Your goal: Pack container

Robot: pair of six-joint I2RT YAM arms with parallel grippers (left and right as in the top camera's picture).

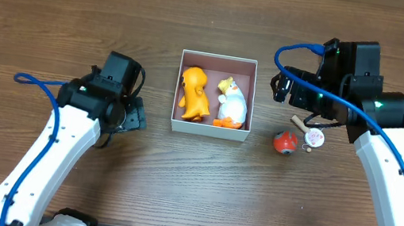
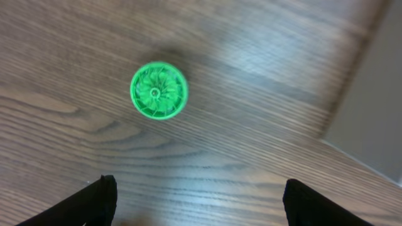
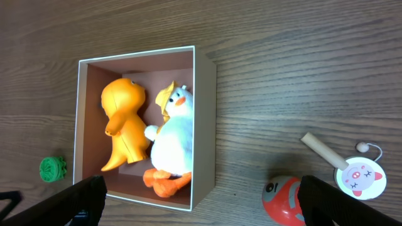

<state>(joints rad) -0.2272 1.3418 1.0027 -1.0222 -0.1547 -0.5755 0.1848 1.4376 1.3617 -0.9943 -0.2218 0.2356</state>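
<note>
The container point(image 1: 210, 131) point(image 3: 204, 125), a white-walled square box with a maroon inside, sits at the table's middle. In it lie an orange toy point(image 1: 195, 94) point(image 3: 125, 129) and a white duck toy point(image 1: 232, 101) point(image 3: 173, 141) side by side. My left gripper point(image 1: 134, 115) point(image 2: 200, 201) is open left of the box, above a green ridged disc point(image 2: 159, 90) point(image 3: 53, 168); nothing is between its fingers. The right gripper point(image 1: 282, 86) point(image 3: 202, 191) hangs open to the right of the box. A red ball toy point(image 1: 285, 143) point(image 3: 286, 201) lies on the wood right of the box.
A pig-face rattle drum point(image 1: 313, 135) point(image 3: 359, 177) with a wooden handle lies beside the red ball. In the overhead view the left arm hides the green disc. The box's grey outer wall point(image 2: 377, 113) shows at the right of the left wrist view.
</note>
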